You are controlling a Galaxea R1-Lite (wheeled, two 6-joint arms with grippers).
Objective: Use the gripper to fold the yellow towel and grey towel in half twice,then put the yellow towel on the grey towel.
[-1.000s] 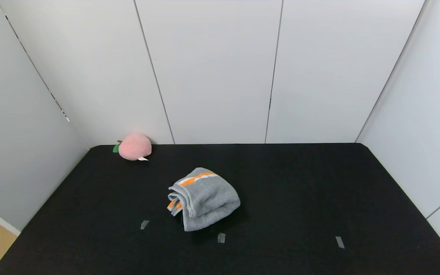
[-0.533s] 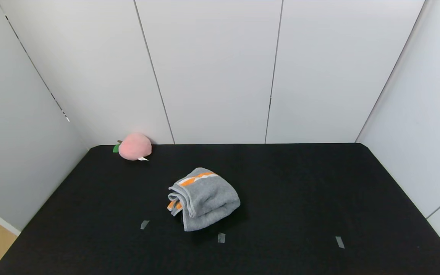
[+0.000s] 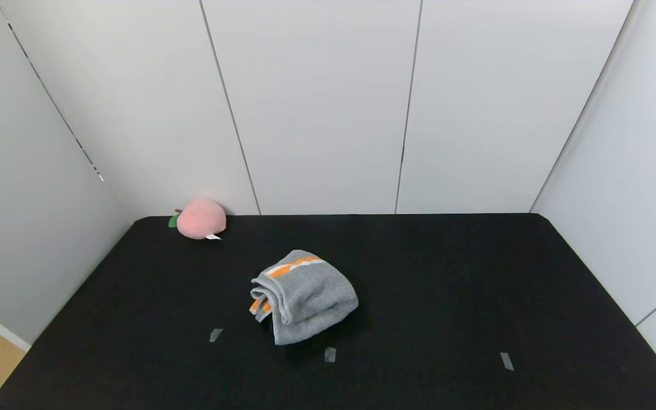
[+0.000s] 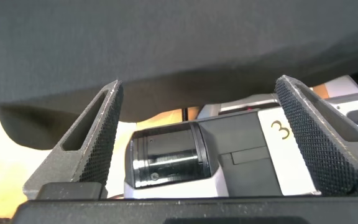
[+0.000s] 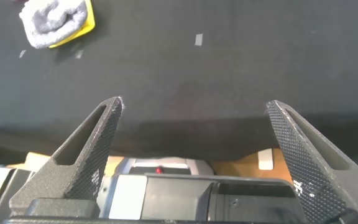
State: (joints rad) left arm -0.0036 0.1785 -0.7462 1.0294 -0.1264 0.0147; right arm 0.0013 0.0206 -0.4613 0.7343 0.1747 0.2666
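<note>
From the head view, one grey towel (image 3: 303, 296) lay loosely bunched near the middle of the black table (image 3: 476, 285), one pink plush peach (image 3: 200, 218) sat at ten o'clock by the wall, and three tape marks lined the near side; no yellow showed, and neither arm was in sight. In the left wrist view, the left gripper (image 4: 201, 134) stood wide and empty above the near table edge. In the right wrist view, the right gripper (image 5: 194, 152) was likewise wide and empty, and one yellow towel (image 5: 82, 26) peeked from beneath the grey one. With yellow underneath, the stack looked inverted; grasping could drag both cloths together and undo the folds.
</note>
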